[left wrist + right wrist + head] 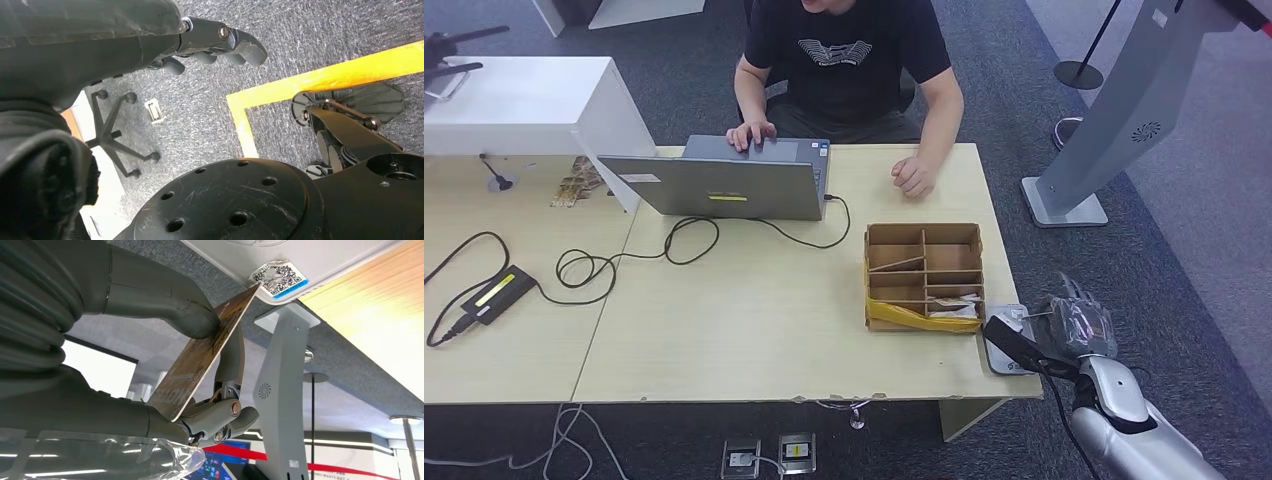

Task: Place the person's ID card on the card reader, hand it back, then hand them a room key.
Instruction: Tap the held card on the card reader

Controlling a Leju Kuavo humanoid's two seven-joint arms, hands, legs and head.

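Observation:
My right hand [1079, 325] hovers just off the table's front right corner, beside the grey card reader [1004, 345]. In the right wrist view its thumb [192, 320] and a finger pinch a brown printed ID card [205, 355]. The card's corner touches the reader's edge [310, 265] by a QR sticker [280, 277]. A compartmented cardboard box [924, 240] holding a few cards [952, 305] stands just left of the reader. The person [849, 60] sits across the table with a fist [912, 177] resting on it. My left hand [220, 45] hangs over the carpet, holding nothing.
A grey laptop [724, 185] stands in front of the person, with cables [604, 265] and a power brick [496, 293] trailing left. A white cabinet [524, 105] sits at the back left. A grey kiosk stand [1114, 120] rises from the floor to the right.

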